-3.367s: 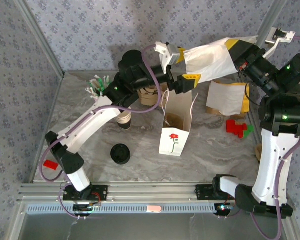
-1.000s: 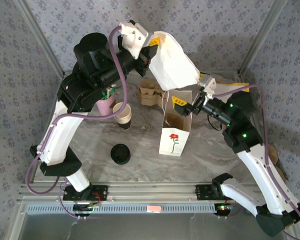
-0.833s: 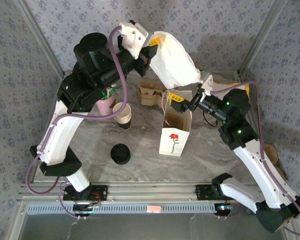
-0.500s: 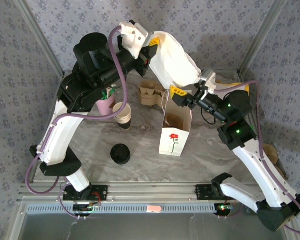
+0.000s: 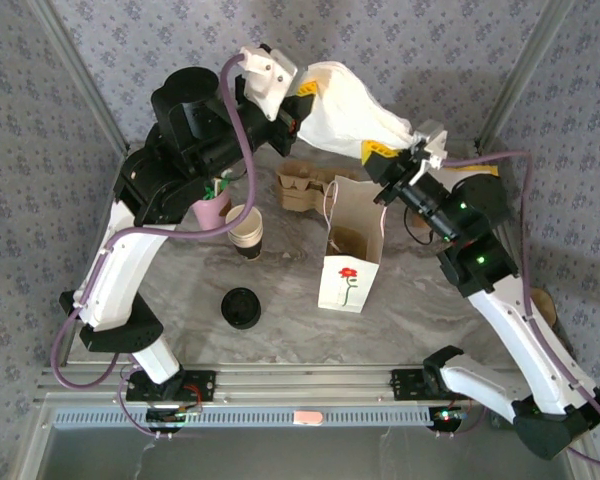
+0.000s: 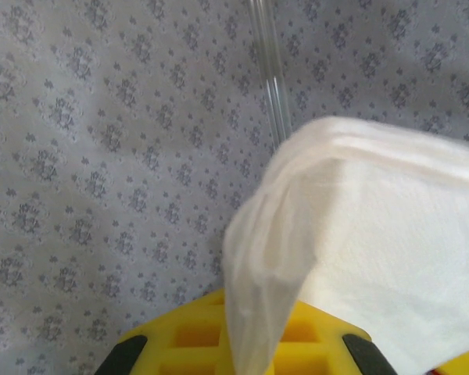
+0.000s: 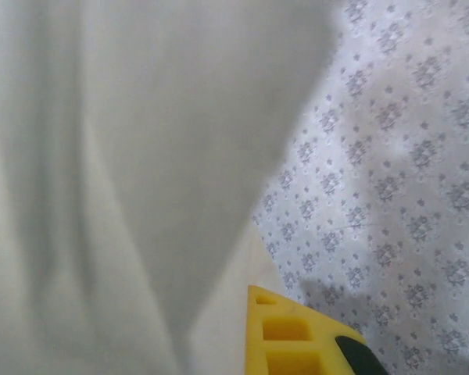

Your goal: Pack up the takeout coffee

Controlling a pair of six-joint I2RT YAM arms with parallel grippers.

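Note:
The takeout coffee point(image 5: 241, 307) stands on the table at front left and looks like a black disc from above; no gripper is near it. High above the back of the table a white paper napkin point(image 5: 345, 105) is held between both grippers. My left gripper point(image 5: 302, 105) is shut on the napkin's left end; the paper point(image 6: 375, 234) runs down between its yellow fingers point(image 6: 187, 344). My right gripper point(image 5: 392, 152) is shut on the napkin's right corner, where the paper point(image 7: 141, 195) lies against its yellow finger point(image 7: 285, 336).
An open white gift bag with a red flower point(image 5: 352, 252) stands mid-table below the held napkin. Behind it lies a brown cup carrier point(image 5: 302, 188). A stack of lidless cups point(image 5: 246, 230) and a pink cup of utensils point(image 5: 212, 208) stand at the left.
My right gripper came down to the hanging paper napkin's lower right corner and shut on it. The napkin is still slack. The left arm rose and its gripper shut on the napkin's left end.

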